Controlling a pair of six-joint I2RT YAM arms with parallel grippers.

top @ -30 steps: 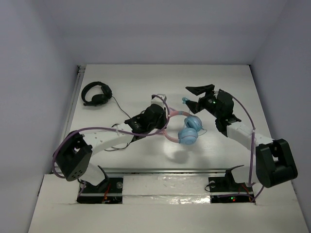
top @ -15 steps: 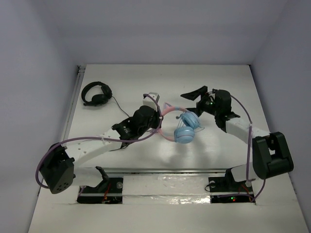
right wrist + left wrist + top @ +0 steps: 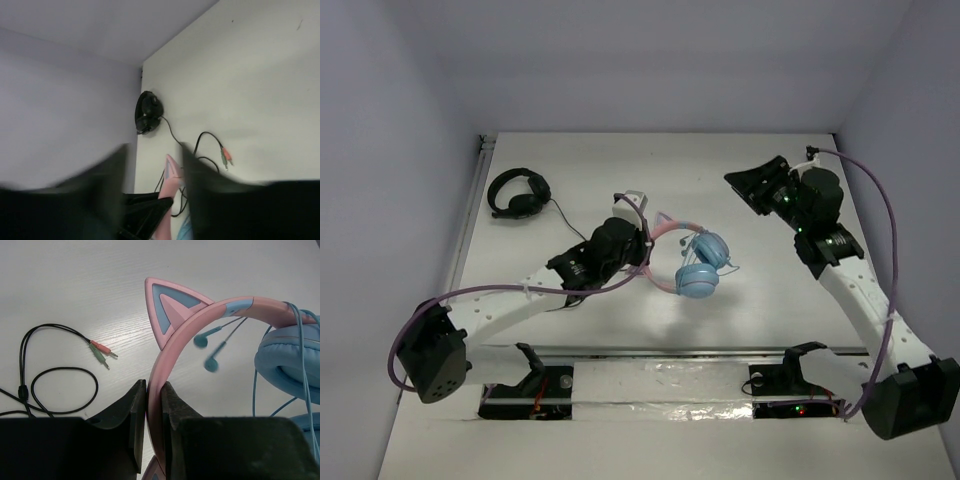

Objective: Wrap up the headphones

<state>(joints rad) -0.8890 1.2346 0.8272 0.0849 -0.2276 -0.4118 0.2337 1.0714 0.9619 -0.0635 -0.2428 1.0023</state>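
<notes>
Two sets of fingers have different jobs here. The left fingers [image 3: 134, 410] are clamped tight on the pink headband [image 3: 200, 320], just below the cat ear, and hold the headphones [image 3: 692, 266] near the middle of the tabletop [image 3: 620, 160]. The right fingers [image 3: 752, 185] are spread apart with nothing between them, raised and well off to the right of the headphones. The thin blue cable [image 3: 300, 350] lies partly draped over the earcups [image 3: 702, 275], and its free end hangs loose below the band, blurred in the left wrist view. I judge the wrapping only partly done. The next move seems to call for the right fingers to close and draw further back, away from the headphones. They need to stay clear of the black headphones [image 3: 517, 192] and their black cord [image 3: 60, 385] lying nearby.
</notes>
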